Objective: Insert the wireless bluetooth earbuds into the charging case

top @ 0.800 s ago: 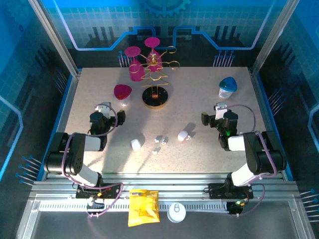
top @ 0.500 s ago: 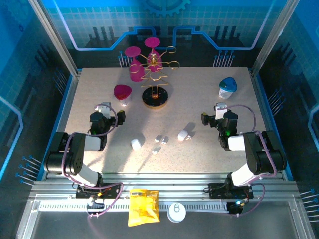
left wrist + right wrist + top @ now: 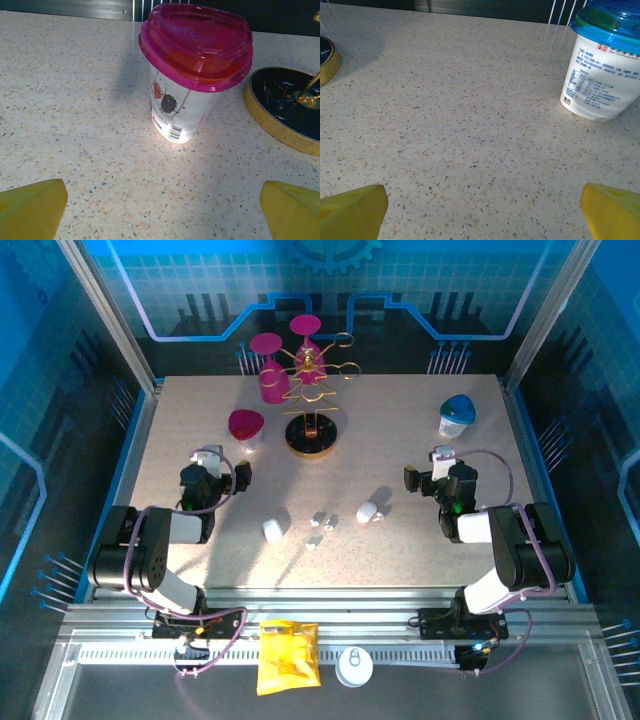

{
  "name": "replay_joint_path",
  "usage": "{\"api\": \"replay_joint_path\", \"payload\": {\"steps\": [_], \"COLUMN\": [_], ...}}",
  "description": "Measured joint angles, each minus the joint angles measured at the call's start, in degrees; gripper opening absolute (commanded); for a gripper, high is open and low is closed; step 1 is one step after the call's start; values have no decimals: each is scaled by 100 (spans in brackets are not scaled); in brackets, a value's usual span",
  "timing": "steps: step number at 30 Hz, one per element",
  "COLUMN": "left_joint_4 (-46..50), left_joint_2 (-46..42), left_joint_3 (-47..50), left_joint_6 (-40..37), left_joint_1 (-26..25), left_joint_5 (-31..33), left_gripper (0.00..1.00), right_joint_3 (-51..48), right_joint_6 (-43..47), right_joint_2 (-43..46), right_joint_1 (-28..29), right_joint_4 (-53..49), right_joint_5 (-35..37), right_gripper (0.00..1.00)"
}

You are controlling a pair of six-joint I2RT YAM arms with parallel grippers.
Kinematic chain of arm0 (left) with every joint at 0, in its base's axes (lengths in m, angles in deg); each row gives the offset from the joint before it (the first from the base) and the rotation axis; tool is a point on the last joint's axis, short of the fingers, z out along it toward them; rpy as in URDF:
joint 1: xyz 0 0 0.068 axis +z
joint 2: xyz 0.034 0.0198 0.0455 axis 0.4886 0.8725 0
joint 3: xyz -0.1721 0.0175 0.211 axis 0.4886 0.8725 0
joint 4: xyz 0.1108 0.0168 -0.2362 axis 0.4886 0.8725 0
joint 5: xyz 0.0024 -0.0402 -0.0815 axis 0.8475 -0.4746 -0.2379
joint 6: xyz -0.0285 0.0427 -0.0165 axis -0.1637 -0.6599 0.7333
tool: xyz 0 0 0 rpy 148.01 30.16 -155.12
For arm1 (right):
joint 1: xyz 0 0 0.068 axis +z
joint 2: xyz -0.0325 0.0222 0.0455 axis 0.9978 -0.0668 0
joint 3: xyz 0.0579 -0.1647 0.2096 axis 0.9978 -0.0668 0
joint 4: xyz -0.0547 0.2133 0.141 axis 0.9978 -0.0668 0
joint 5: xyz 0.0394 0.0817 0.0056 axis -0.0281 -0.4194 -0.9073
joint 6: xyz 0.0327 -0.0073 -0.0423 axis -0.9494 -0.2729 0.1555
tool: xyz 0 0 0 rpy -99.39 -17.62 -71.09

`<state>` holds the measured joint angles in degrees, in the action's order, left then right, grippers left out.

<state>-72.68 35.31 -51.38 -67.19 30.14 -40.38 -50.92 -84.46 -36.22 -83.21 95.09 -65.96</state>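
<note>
Several tiny white earbuds [image 3: 322, 521] lie on the speckled counter [image 3: 420, 420], glossy rounded nubs between two smooth pebble-like charging cases [image 3: 368, 511]. They sit inward and nearward of both arms' jaws, about equally close; their long axes are too small to tell. The left jaws and right jaws stand spread wide, empty.

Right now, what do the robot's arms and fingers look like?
The left arm and right arm are chunky and mostly black, with pale lower links and a purple cable looping along each. The left gripper and right gripper are black with a small white part. Up close, their fingers are blunt yellow wedges.
</note>
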Motion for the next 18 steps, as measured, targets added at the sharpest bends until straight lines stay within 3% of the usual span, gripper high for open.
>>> {"api": "replay_joint_path", "payload": {"steps": [5, 10, 18], "left_joint_4": [17, 566, 1993], "left_joint_2": [-201, -1298, -2889], "left_joint_3": [96, 162, -109], "left_joint_6": [-90, -223, -192], "left_joint_1": [-120, -400, -1198], "left_joint_5": [138, 382, 667], "left_gripper": [99, 99, 99], "right_joint_3": [-4, 13, 754], "right_joint_6": [-2, 0, -560], "right_joint_2": [98, 1034, 2599], "right_joint_1": [2, 44, 518], "right_joint_4": [-57, -634, -2745], "right_joint_5": [42, 177, 584], "right_gripper": [100, 100, 100]}}
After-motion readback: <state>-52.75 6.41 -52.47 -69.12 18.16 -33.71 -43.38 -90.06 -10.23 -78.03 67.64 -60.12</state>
